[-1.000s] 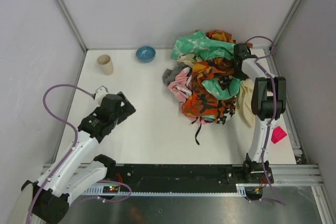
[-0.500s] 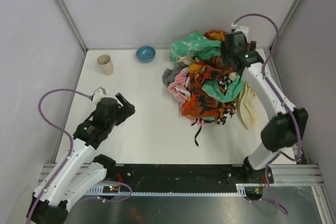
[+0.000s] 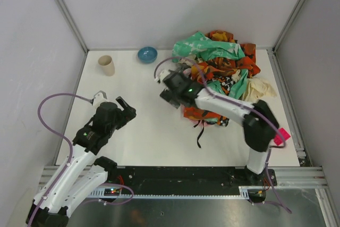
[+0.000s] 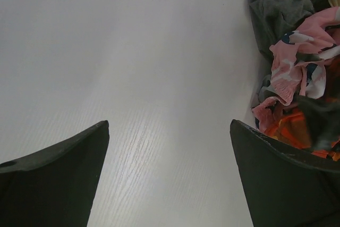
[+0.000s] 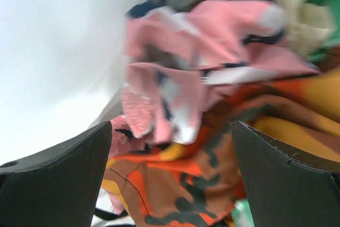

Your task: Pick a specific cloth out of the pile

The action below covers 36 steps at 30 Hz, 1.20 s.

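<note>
**Both pincers spread wide, grey cloth at the pile's left edge**

Open room was on the left and in the middle. A bare white table point(image 3: 143, 126) ran from the left gripper point(image 4: 169, 126) across to the pile point(image 3: 218, 73). The pile sat crowded into the back right corner, against the back edge and close to the right wall. A blue bowl point(image 3: 147, 54) and a tan cup point(image 3: 107, 65) stood along the back edge, well apart from the pile. A small pink thing point(image 3: 281, 135) lay by the right edge. Grey panels closed in the left, back and right sides.

The left gripper hung over bare table with its jaws wide, gripping nothing. The right gripper point(image 5: 170, 131) was over the pile's left side, also spread wide and closed on nothing. I couldn't tell whether it touched the fabric.

From the top view, the right arm covered most of the pile's left edge. Both wrist views showed the cloth point(image 4: 276, 9) there, plain dark grey, just behind the pink floral cloth point(image 4: 289, 62). The right wrist view was blurred, with only a grey strip along its top edge. The mint green cloth point(image 3: 204, 49) and a cream cloth point(image 3: 260, 87) showed best from the top view.
</note>
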Each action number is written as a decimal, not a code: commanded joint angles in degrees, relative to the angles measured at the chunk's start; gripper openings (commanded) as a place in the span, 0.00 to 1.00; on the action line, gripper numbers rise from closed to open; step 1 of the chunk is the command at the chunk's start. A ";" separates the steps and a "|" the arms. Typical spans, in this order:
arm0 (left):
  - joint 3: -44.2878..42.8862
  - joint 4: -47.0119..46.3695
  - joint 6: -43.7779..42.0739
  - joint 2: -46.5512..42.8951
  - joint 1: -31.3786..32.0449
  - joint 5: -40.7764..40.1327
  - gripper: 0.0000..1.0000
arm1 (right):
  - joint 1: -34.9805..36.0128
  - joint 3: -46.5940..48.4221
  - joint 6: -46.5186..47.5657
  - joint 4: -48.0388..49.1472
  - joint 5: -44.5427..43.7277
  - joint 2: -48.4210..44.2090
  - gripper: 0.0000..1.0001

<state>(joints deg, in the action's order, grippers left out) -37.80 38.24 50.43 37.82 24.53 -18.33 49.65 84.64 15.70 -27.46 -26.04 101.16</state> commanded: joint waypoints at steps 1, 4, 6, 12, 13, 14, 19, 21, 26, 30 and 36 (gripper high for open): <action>0.58 -0.79 -1.25 -1.18 0.35 -0.59 1.00 | 1.42 -0.42 6.00 -1.83 -4.97 9.50 0.99; 0.54 -0.73 -1.22 -1.01 0.34 -0.66 1.00 | -0.91 0.85 3.75 -4.85 -7.73 15.09 0.99; 0.54 -0.76 -1.15 -0.76 0.34 -0.70 1.00 | -2.97 2.39 0.28 -7.80 -7.54 17.90 0.99; 0.27 -0.77 -0.72 0.18 0.37 -1.22 1.00 | -5.86 3.66 -4.02 -9.89 -8.51 22.63 0.85; 0.09 -0.78 -0.70 0.34 0.35 -1.29 1.00 | -5.87 3.90 -4.11 -9.19 -9.56 22.70 0.78; -0.08 -0.75 -0.74 0.59 0.35 -1.32 1.00 | -5.83 4.06 -4.02 -7.87 -11.53 22.29 0.67; -0.90 -0.82 -0.78 1.84 0.34 -1.24 1.00 | -5.68 4.15 -1.55 1.62 -20.23 15.11 0.15; -1.45 -0.85 -1.09 2.57 0.34 -0.98 1.00 | -6.00 4.35 0.45 5.14 -19.89 11.73 0.10; -2.69 -1.21 -1.59 4.92 0.34 -0.87 1.00 | -7.68 7.66 5.78 12.98 -23.07 5.75 0.04; -3.59 -2.49 -2.05 7.57 0.42 -0.29 1.00 | -12.49 10.30 5.16 16.58 -23.94 1.65 0.00; -6.85 -5.87 -4.56 15.03 1.10 1.70 1.00 | -27.16 15.95 -7.68 7.41 -16.98 1.77 0.00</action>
<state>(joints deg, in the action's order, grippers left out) -40.62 36.77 48.82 48.93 24.69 -17.58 31.83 95.48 16.49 -18.96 -45.19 105.14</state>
